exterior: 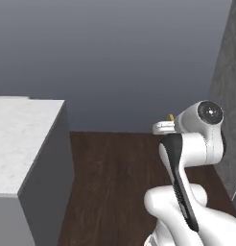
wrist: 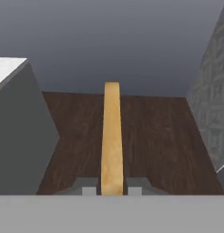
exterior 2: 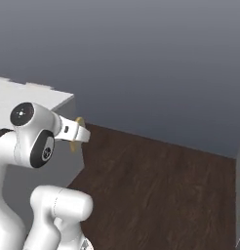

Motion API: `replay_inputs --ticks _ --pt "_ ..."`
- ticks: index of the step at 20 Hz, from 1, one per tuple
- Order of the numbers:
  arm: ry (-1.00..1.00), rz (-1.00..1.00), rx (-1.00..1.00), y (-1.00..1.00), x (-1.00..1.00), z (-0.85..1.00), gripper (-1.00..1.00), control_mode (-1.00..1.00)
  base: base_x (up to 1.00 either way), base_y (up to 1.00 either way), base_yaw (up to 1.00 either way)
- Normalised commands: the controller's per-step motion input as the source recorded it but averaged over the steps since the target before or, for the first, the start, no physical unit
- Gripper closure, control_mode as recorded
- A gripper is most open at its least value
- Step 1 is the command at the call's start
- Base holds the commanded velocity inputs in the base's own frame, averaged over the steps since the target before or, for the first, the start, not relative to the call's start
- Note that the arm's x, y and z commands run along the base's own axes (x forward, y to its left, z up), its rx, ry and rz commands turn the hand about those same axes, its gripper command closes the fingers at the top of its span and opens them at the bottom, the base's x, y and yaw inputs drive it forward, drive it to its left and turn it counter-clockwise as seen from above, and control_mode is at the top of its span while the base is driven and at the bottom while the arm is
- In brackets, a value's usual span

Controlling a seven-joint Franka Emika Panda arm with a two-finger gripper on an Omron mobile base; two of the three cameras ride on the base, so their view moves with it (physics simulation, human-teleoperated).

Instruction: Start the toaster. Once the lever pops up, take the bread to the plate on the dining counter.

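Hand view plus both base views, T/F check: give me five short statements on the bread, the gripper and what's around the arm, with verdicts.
1. The gripper is shut on the thin orange-brown bread slice. True.
2. In the hand view the bread slice stands edge-on between the two finger tips. True.
3. The bread slice lies flat on the dark wooden floor. False: it is held up in the air, with the floor far below it.
4. The white marble-veined counter with grey sides is on the arm's right. False: it stands to the left in all three views.
5. The gripper is over the counter top. False: in both base views it hangs beside the counter, over the floor.
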Motion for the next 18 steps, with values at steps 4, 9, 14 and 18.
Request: replay_inputs --ticks 4,9,14,18 --pt "0.00 0.00 0.00 0.00 0.00 0.00 1.00 1.00 1.00 0.30 -0.11" --pt "0.00 0.00 0.00 0.00 0.00 0.00 1.00 1.00 1.00 0.17 -0.03" --pt "0.00 0.00 0.00 0.00 0.00 0.00 1.00 1.00 1.00 0.00 0.00" --pt "0.00 0.00 0.00 0.00 0.00 0.00 1.00 1.00 1.00 0.00 0.04"
